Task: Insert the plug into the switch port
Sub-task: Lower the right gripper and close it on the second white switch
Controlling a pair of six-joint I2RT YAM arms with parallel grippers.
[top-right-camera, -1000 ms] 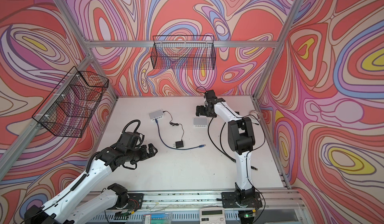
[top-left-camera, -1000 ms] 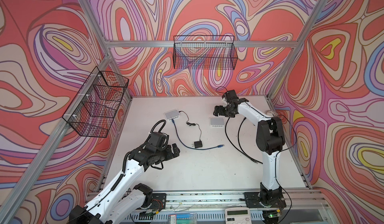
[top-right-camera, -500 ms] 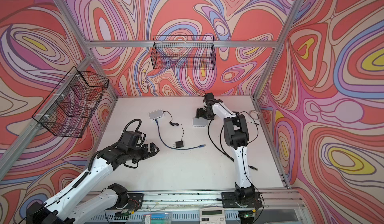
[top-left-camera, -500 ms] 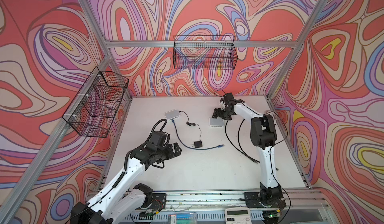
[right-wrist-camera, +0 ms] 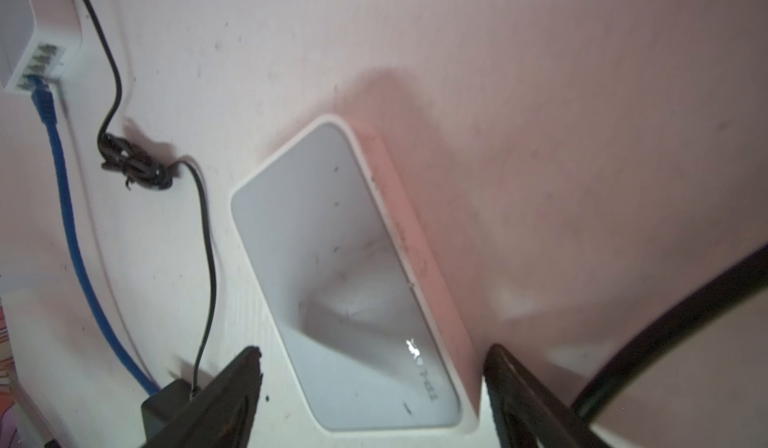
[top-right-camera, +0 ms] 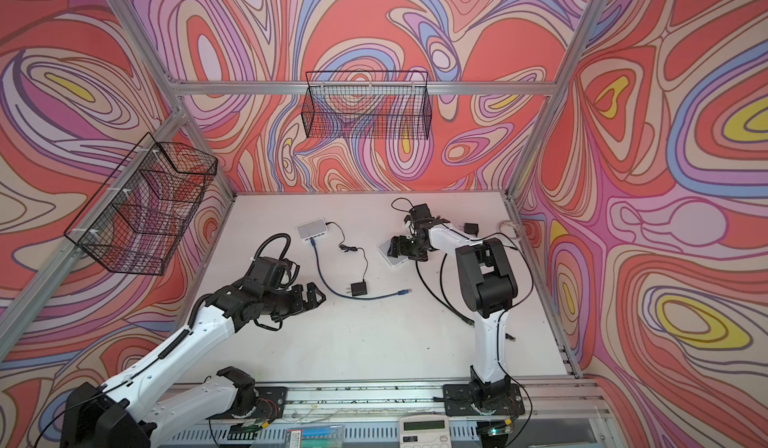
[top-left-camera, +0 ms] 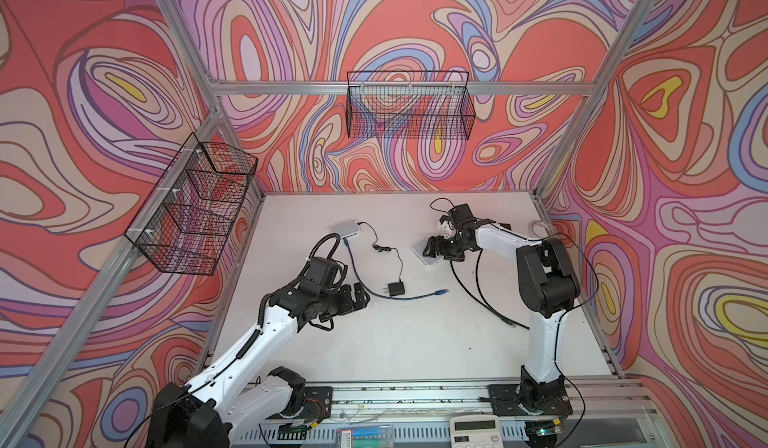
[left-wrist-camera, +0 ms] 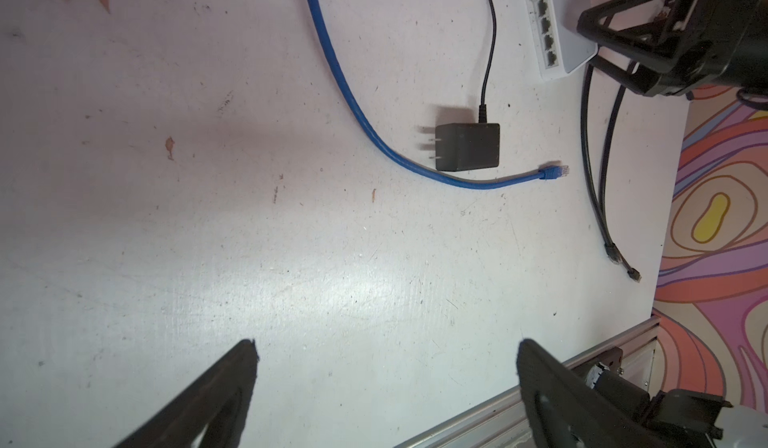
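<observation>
Plug (left-wrist-camera: pixel 555 172) is lying loose on the tabletop (top-left-camera: pixel 415 342), on the free end of the blue cable (left-wrist-camera: pixel 345 89). The black power adapter (left-wrist-camera: pixel 467 147) sits inside the cable's curve, right against it and near the plug. The cable's other end is seated in an end port of the far switch (top-left-camera: pixel 344 228).

The near switch (right-wrist-camera: pixel 353 280) lies flat, well apart from the plug, and I can see its row of five ports (left-wrist-camera: pixel 544 26) in my left wrist view. There's a white logo (right-wrist-camera: pixel 419 367) with lettering on its top, too smeared for me to read.

My right end effector (right-wrist-camera: pixel 374 349) is spread wide with a finger on either side of the near switch. A gap shows on one side, so it's gripping nothing.

My left end effector (left-wrist-camera: pixel 386 346) is fully spread and empty. It's hovering over bare tabletop, short of the plug.
</observation>
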